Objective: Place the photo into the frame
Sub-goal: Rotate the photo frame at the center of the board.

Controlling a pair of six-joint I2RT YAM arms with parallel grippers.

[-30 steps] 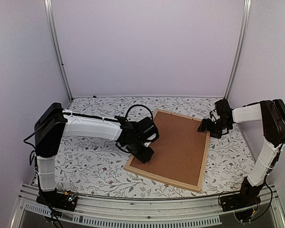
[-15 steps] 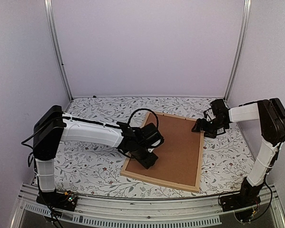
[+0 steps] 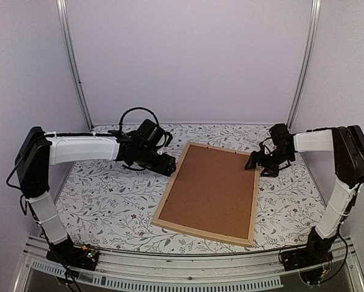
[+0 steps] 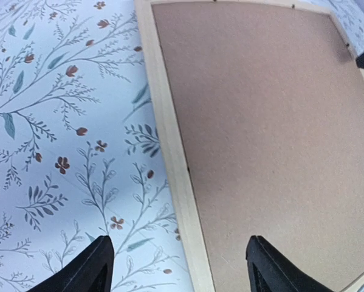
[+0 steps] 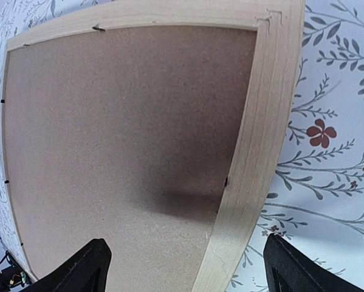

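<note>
The frame (image 3: 163, 200) of light wood lies flat on the table with a plain brown backing board (image 3: 209, 188) filling it. The photo is hidden. My left gripper (image 3: 167, 168) hovers open just off the frame's far left corner. In the left wrist view, the left gripper (image 4: 178, 267) straddles the wooden strip (image 4: 169, 140), with one fingertip (image 4: 92, 267) over the cloth and the other over the board (image 4: 267, 121). My right gripper (image 3: 255, 164) hangs open over the far right corner. In the right wrist view, the right gripper (image 5: 185, 267) spans the strip (image 5: 260, 140) and the board (image 5: 121, 134), touching nothing.
A floral cloth (image 3: 109, 201) covers the table. Pale walls with metal posts (image 3: 72, 61) close in the back and sides. A slotted rail (image 3: 169, 281) runs along the near edge between the arm bases.
My left arm has pulled back from over the frame's left side to the far left corner, and its jaws have spread wider. The frame has swung slightly. The right gripper has barely moved.
</note>
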